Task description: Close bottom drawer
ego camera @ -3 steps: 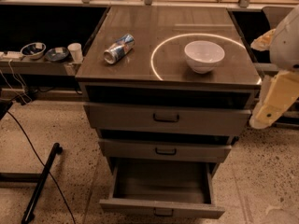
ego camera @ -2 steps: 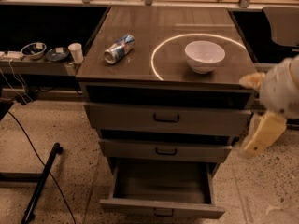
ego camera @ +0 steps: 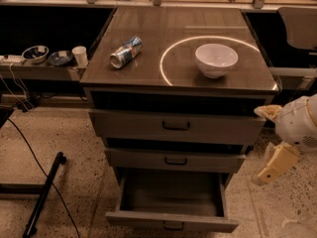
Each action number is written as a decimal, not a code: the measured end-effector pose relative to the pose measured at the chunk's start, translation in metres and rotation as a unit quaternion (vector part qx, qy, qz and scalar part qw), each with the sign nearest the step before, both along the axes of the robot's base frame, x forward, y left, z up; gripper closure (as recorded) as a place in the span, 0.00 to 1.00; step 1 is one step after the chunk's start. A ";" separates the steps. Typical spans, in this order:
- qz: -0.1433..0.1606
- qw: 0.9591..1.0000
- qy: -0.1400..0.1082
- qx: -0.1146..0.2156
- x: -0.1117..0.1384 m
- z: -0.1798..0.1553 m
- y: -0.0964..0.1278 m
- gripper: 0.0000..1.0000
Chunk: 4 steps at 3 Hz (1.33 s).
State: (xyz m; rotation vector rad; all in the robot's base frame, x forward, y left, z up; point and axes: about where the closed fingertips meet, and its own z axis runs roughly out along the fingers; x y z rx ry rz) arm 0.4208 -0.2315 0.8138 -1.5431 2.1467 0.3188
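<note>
Hand (ego camera: 281, 151) position: we find it to the right of the cabinet, off the front right corner of the worktop (ego camera: 148, 29), at about the height of the worktop. It hangs over the speckled floor (ego camera: 74, 148) and holds nothing. The hand is wide open.

The bottom drawer (ego camera: 171, 202) is pulled well out of the cabinet, directly beneath the worktop's front edge. Its shallow interior is exposed. Its front panel projects toward us, and its small dark handle (ego camera: 173, 225) sits at the centre of that panel. The middle drawer and the top drawer (ego camera: 176, 126) stand above it, with their fronts much further back than the bottom drawer's front.

On the worktop we note two items:
- A can (ego camera: 126, 52) lies on its side near the left edge.
- A white bowl (ego camera: 216, 59) stands upright toward the right edge, inside a bright ring of light (ego camera: 163, 66).

The can and the bowl are well apart. Beyond the worktop's left edge, a lower shelf (ego camera: 29, 71) carries two small dishes (ego camera: 34, 53) and a pale cup (ego camera: 79, 55).
</note>
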 end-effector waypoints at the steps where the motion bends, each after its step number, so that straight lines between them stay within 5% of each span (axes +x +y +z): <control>1: 0.004 0.996 0.041 0.077 -0.005 -0.093 0.007 0.00; 2: 0.024 0.990 0.045 0.132 -0.020 -0.190 0.006 0.00; 4: 0.031 0.987 0.058 0.149 -0.021 -0.232 0.010 0.00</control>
